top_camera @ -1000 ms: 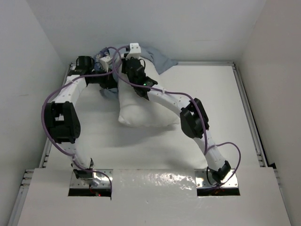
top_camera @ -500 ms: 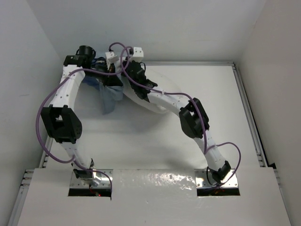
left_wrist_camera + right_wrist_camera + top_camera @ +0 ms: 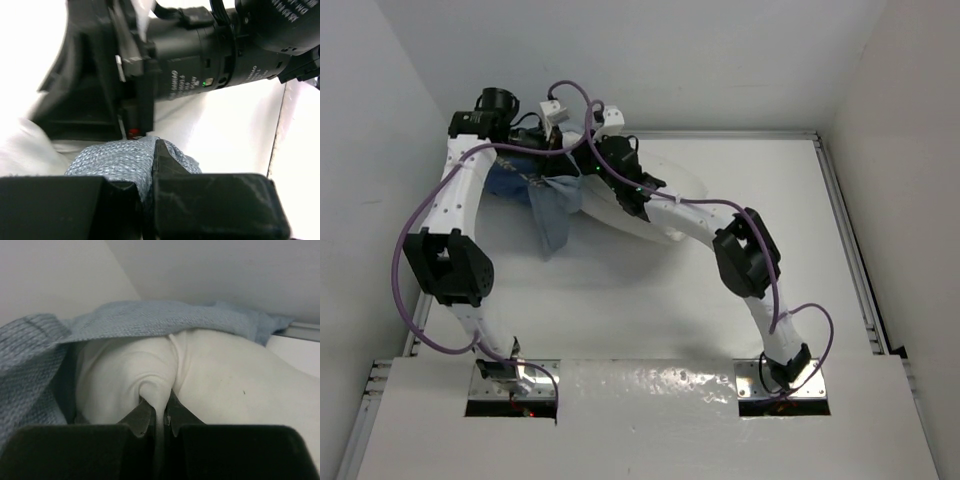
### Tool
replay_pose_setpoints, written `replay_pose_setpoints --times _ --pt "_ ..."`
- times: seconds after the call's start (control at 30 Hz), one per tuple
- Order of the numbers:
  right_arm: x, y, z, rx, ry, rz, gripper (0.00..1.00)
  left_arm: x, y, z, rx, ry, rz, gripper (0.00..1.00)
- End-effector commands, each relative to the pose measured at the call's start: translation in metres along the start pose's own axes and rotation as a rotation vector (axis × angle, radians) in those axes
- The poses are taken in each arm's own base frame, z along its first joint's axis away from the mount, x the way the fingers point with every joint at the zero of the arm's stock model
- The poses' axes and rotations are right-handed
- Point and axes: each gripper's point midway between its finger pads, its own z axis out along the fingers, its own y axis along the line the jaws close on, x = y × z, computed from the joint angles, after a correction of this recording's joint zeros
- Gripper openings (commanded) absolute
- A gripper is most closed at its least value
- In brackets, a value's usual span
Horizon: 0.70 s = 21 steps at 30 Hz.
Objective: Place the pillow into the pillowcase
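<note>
The white pillow fills the right wrist view, and my right gripper is shut on a pinched fold of it. The blue pillowcase drapes over the pillow's far end there. In the left wrist view my left gripper is shut on a bunch of pillowcase fabric, with the right arm's black wrist close ahead. From above, both grippers meet at the back left. The pillowcase hangs down from them. The pillow lies mostly hidden under the right arm.
The white table is boxed in by white walls at the back and both sides. Metal rails run along its side edges. Purple cables loop off both arms. The arm bases sit at the near edge.
The pillow has stayed about where it was, under the right arm. The pillowcase moved from the back right to the left and now hangs below the grippers. The left gripper rose, and both grippers stayed at the back left.
</note>
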Motion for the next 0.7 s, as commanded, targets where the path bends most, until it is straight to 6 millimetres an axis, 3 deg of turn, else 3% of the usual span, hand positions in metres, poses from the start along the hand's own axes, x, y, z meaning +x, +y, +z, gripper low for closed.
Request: replay_pose_setpoints --times 0.0,0.13,0.2,0.27,0.33,0.37,0.4,0.47,0.5,0.53,0.57,0.6,0.63,0.67 --pt "-0.099 0.107 -0.041 -0.341 -0.166 0.085 0.0 -0.075 -0.043 -0.03 -0.014 -0.158 0.201 0.0" --pt "-0.135 0.156 -0.075 -0.555 -0.183 0.261 0.0 -0.117 -0.06 -0.06 -0.073 -0.23 0.295 0.0" --pt "-0.148 0.171 -0.086 -0.62 -0.184 0.339 0.0 -0.125 -0.068 -0.067 -0.077 -0.242 0.302 0.0" --pt "-0.143 0.184 -0.097 -0.678 -0.105 0.464 0.0 -0.135 -0.075 -0.072 -0.062 -0.271 0.323 0.03" --pt "-0.13 0.18 -0.101 -0.667 -0.062 0.507 0.0 -0.128 -0.081 -0.069 -0.023 -0.263 0.352 0.13" --pt "-0.138 0.177 -0.11 -0.668 -0.079 0.518 0.0 -0.126 -0.076 -0.066 -0.025 -0.264 0.347 0.14" --pt "-0.117 0.167 -0.11 -0.637 -0.03 0.544 0.0 -0.124 -0.069 -0.062 -0.028 -0.266 0.25 0.16" --pt "-0.095 0.147 -0.113 -0.585 0.043 0.617 0.0 -0.105 -0.036 -0.042 -0.068 -0.235 0.147 0.22" --pt "-0.102 0.142 -0.113 -0.584 0.029 0.615 0.0 -0.096 -0.022 -0.03 -0.087 -0.214 0.095 0.23" --pt "-0.075 0.126 -0.113 -0.535 0.097 0.693 0.0 -0.083 -0.009 -0.016 -0.103 -0.181 0.05 0.23" --pt "-0.072 0.108 -0.113 -0.509 0.097 0.733 0.0 -0.069 0.004 -0.005 -0.14 -0.125 0.019 0.24" --pt "-0.042 0.085 -0.113 -0.438 0.157 0.807 0.0 -0.051 0.014 0.026 -0.114 -0.053 -0.014 0.26" --pt "-0.031 0.069 -0.112 -0.393 0.173 0.85 0.0 -0.042 0.017 0.039 -0.117 0.004 -0.04 0.27" --pt "-0.019 0.04 -0.107 -0.324 0.185 0.897 0.0 -0.013 0.039 0.062 -0.136 0.1 -0.088 0.28"
